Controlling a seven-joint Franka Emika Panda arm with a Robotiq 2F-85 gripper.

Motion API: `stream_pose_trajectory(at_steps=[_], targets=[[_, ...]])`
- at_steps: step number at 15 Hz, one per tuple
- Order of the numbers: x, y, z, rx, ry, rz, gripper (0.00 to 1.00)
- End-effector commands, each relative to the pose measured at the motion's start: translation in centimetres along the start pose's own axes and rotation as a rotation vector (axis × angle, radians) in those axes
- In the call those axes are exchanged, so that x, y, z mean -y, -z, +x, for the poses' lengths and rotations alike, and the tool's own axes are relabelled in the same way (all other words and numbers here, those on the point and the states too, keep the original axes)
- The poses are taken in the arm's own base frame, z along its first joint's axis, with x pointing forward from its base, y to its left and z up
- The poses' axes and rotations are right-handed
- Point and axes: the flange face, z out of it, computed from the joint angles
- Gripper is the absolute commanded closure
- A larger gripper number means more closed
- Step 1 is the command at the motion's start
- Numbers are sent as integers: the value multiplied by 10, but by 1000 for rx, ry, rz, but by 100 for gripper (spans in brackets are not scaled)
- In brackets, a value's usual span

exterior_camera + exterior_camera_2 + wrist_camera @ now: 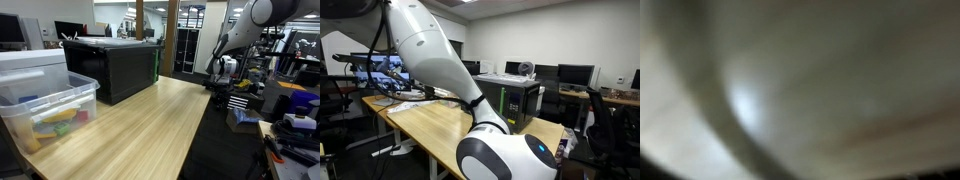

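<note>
End effector [220, 76]: fingers were together, low at the far edge of the light wooden worktop [150, 125]; nothing showed between them.
Wrist view: gave only blurred pale wood, very close.
Nearest thing: large black rectangular box [115, 65] stood at the side of the worktop, well apart from the end effector.
Bin: clear plastic bin [80, 108] held coloured pieces at the opposite end.
Progress: judged barely begun; nothing gripped, all handling left.

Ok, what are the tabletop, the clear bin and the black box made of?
Tabletop: looks like light wood or wood-look laminate with a satin finish; straight grain lines show. Bin: clear, slightly glossy plastic; coloured contents show through its walls. Black box: probably painted metal or plastic with a matte finish; hard to tell which.
</note>
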Motion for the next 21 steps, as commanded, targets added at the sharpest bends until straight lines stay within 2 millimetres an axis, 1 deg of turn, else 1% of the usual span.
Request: stream_pose_trajectory(at_steps=[1,4,5,7,8,9,13,17,21], targets=[[-34,-3,-18,19,-49,49,100],[-35,-3,-15,-20,-80,102,100],[-23,5,-9,-14,-82,139,100],[-14,3,-3,-22,-141,189,100],[-17,7,-3,-27,-167,218,100],[-27,10,-3,-51,-187,257,100],[-24,9,2,-107,-227,247,100],[-17,-1,1,-117,-266,255,100],[-16,-8,1,-114,-293,271,100]])
